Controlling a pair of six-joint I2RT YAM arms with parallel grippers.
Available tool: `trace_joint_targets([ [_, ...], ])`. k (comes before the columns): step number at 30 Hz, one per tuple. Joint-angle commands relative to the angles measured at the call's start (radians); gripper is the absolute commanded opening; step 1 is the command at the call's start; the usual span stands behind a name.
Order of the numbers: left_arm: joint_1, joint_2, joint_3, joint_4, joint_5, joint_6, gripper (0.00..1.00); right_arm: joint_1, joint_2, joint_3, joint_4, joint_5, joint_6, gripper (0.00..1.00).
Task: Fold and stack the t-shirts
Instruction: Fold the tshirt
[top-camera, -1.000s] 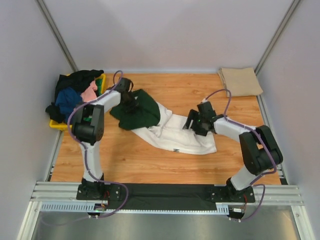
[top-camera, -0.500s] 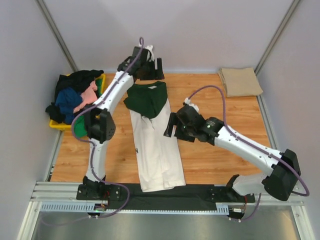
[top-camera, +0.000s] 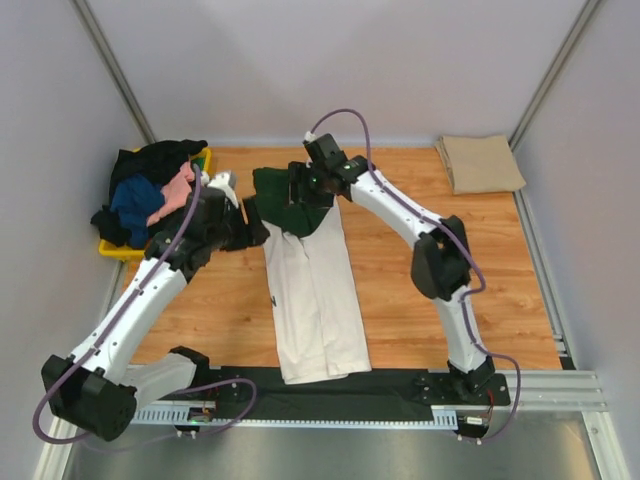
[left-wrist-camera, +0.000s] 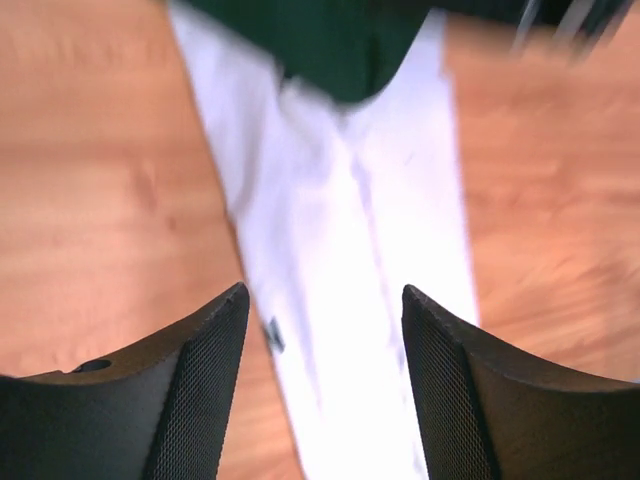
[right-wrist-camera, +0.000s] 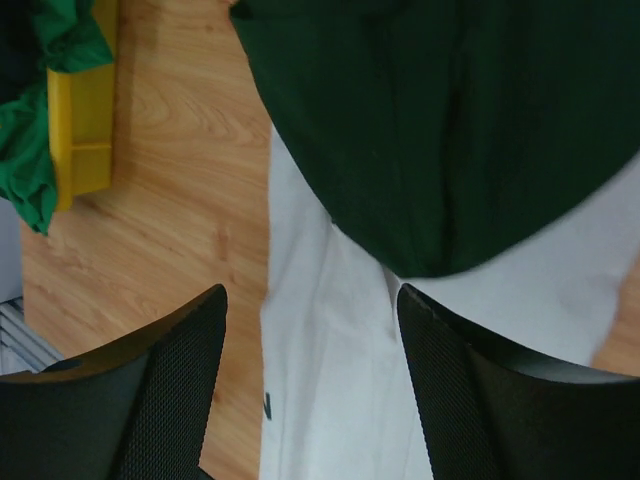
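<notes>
Both arms have swung in: left gripper (top-camera: 248, 224) now sits just left of the shirt (top-camera: 315, 290), right gripper (top-camera: 302, 186) over its green sleeves (top-camera: 300, 210), both partly open and empty. Shirt lies long on the table (top-camera: 430, 320), hem overhanging the near edge; a lopsided pinch could skew the fold.

Cream tee (top-camera: 315, 300), green sleeves folded in, long flat strip at centre; tan tee (top-camera: 483, 163) folded far-right; mixed pile (top-camera: 150, 190) far-left.

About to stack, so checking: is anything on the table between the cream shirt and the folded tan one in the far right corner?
Nothing visible lies there: only bare wood of the table between the cream shirt and the tan shirt. The right arm's own forearm reaches across above that stretch.
</notes>
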Motion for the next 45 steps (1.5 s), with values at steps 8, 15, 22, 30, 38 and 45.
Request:
trace_joint_targets([
  [8, -0.021, -0.168, -0.248, -0.05, 0.095, -0.06, 0.68, -0.114, 0.447, 0.432, 0.055, -0.193, 0.113, 0.7],
  [15, -0.026, -0.179, -0.245, -0.087, 0.112, -0.014, 0.67, -0.217, 0.531, 0.401, 0.116, -0.121, 0.151, 0.69],
  [22, -0.026, -0.159, -0.254, -0.09, 0.115, 0.005, 0.67, -0.287, 0.612, 0.466, 0.202, -0.137, 0.17, 0.7],
  [30, -0.03, -0.132, -0.265, -0.072, 0.14, -0.001, 0.67, -0.295, 0.564, 0.435, 0.294, -0.203, 0.171, 0.81],
  [38, -0.073, -0.21, -0.368, -0.065, 0.167, -0.054, 0.67, -0.324, 0.256, 0.351, 0.334, -0.326, 0.176, 0.99],
  [45, -0.124, -0.247, -0.561, 0.068, 0.222, -0.141, 0.67, -0.309, -0.248, -0.284, 0.127, -0.141, 0.064, 0.97],
])
